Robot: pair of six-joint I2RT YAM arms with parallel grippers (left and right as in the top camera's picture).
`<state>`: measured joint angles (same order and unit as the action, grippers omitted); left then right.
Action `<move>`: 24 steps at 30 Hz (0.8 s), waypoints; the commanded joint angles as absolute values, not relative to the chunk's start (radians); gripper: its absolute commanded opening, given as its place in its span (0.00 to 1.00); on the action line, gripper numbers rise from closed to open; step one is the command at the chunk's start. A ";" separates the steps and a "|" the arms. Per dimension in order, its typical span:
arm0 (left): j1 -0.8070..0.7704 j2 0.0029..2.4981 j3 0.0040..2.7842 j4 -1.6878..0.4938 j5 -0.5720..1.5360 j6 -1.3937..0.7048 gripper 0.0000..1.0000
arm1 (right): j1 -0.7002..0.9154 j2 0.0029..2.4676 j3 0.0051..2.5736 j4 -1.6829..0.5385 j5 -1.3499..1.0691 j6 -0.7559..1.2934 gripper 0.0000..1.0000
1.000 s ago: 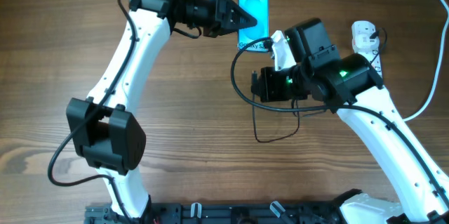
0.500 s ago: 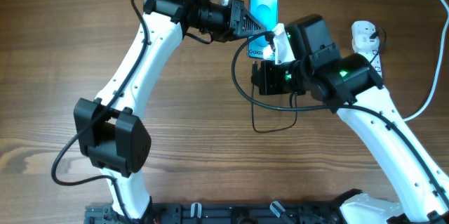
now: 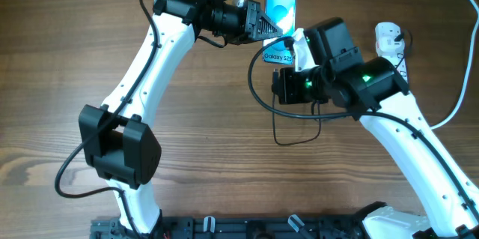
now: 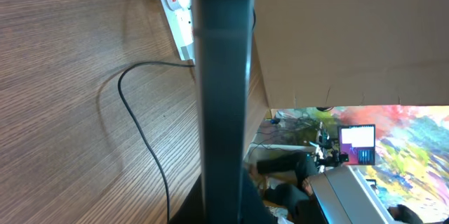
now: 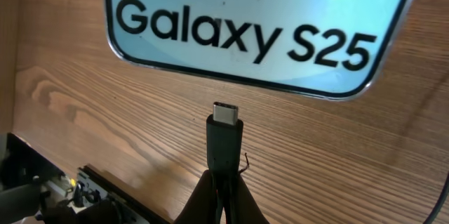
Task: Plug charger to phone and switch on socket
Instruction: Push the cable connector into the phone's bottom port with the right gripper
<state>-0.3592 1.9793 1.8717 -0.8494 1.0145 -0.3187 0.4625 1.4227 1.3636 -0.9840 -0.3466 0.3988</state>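
My left gripper [image 3: 260, 23] is shut on the phone [image 3: 279, 13] and holds it tilted above the table. Its cyan screen faces up and the "Galaxy S25" end points toward my right gripper [image 3: 285, 82]. In the left wrist view the phone [image 4: 224, 76] shows edge-on as a dark bar. My right gripper [image 5: 224, 180] is shut on the charger plug [image 5: 226, 134]. The plug's metal tip points at the phone's lower edge [image 5: 245, 34], a small gap away. The black cable [image 3: 296, 132] loops on the table. The white socket [image 3: 389, 40] lies at the right, partly behind my right arm. It also shows in the left wrist view [image 4: 175, 3].
A thicker white cord [image 3: 465, 52] runs along the table's right edge. The black cable [image 4: 140, 119] curves over the wooden table toward the socket in the left wrist view. Both arms crowd the far middle of the table.
My left gripper has carried the phone to the right, toward the right gripper, and tilted it so the Galaxy S25 end now faces the plug. My right gripper has barely moved.
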 commanded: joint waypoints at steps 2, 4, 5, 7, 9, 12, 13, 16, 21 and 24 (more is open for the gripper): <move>-0.355 1.975 1.881 -0.846 1.042 -0.290 0.04 | 0.456 1.415 1.377 -0.984 -0.338 0.385 0.04; -0.355 1.975 1.881 -0.846 1.042 -0.290 0.04 | 0.456 1.415 1.377 -0.984 -0.338 0.385 0.04; -0.355 1.975 1.881 -0.846 1.042 -0.290 0.04 | 0.456 1.415 1.378 -0.985 -0.337 0.385 0.04; -0.355 1.975 1.881 -0.847 1.043 -0.267 0.04 | 0.451 1.415 1.378 -0.983 -0.338 0.393 0.04; -0.355 1.975 1.881 -0.849 1.043 -0.265 0.04 | 0.444 1.415 1.378 -0.983 -0.341 0.393 0.04; -0.355 1.975 1.881 -0.849 1.065 -0.264 0.04 | 0.443 1.415 1.378 -0.973 -0.341 0.395 0.04; -0.355 1.975 1.881 -0.849 1.065 -0.264 0.04 | 0.443 1.415 1.378 -0.969 -0.342 0.396 0.04; -0.355 1.975 1.881 -0.849 1.065 -0.265 0.04 | 0.443 1.415 1.378 -0.950 -0.416 0.393 0.04; -0.355 1.975 1.881 -0.849 1.085 -0.265 0.04 | 0.443 1.415 1.378 -0.950 -0.401 0.395 0.04; -0.355 1.975 1.881 -0.849 1.084 -0.265 0.04 | 0.443 1.415 1.378 -0.952 -0.379 0.403 0.04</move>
<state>-0.3592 1.9793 1.8717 -0.8528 1.0412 -0.2893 0.4477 1.4227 1.3636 -0.9558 -0.3916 0.3992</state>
